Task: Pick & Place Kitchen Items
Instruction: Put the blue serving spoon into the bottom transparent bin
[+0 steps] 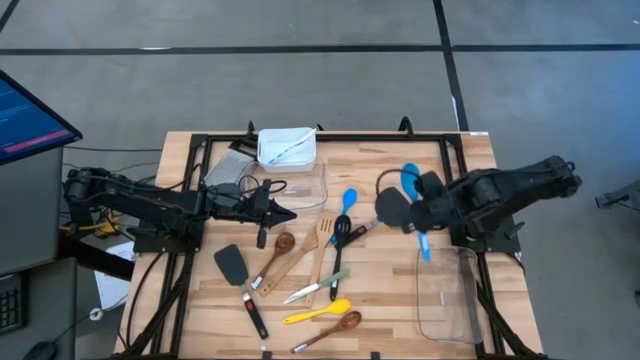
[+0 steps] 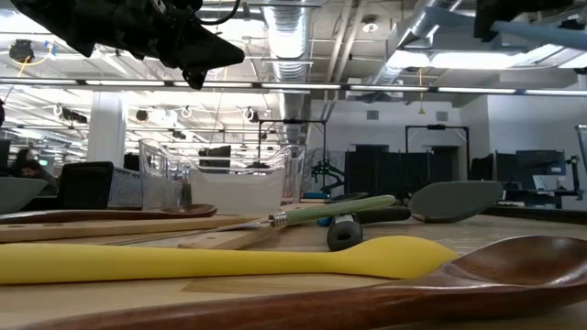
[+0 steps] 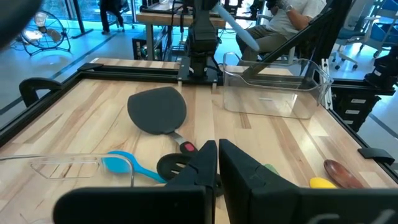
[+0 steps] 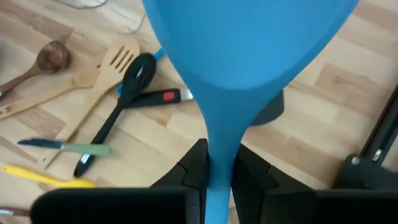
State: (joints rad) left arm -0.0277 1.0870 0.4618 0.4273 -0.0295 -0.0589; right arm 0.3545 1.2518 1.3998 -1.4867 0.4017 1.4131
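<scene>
At the left of the bench (image 1: 400,300), the left claw (image 1: 285,213) hangs above the wood with its fingers pressed together and nothing between them, just beside a clear tub (image 1: 295,186) at the far middle. Below and to its near side lie the loose utensils: a black spatula (image 1: 238,275), two wooden spoons (image 1: 272,258), a wooden slotted turner (image 1: 300,258), a green-handled knife (image 1: 315,287), a yellow spoon (image 1: 316,313), a black slotted spoon (image 1: 340,250) and a blue spoon (image 1: 345,208). Further right, a dark grey spatula head (image 1: 392,207) rests on the bench. The right claw (image 1: 424,221) is clamped on the handle of a second blue silicone spoon (image 4: 249,56), held up off the bench with its bowl toward the far side. Just beside it on the near right stands another clear tub (image 1: 447,300).
</scene>
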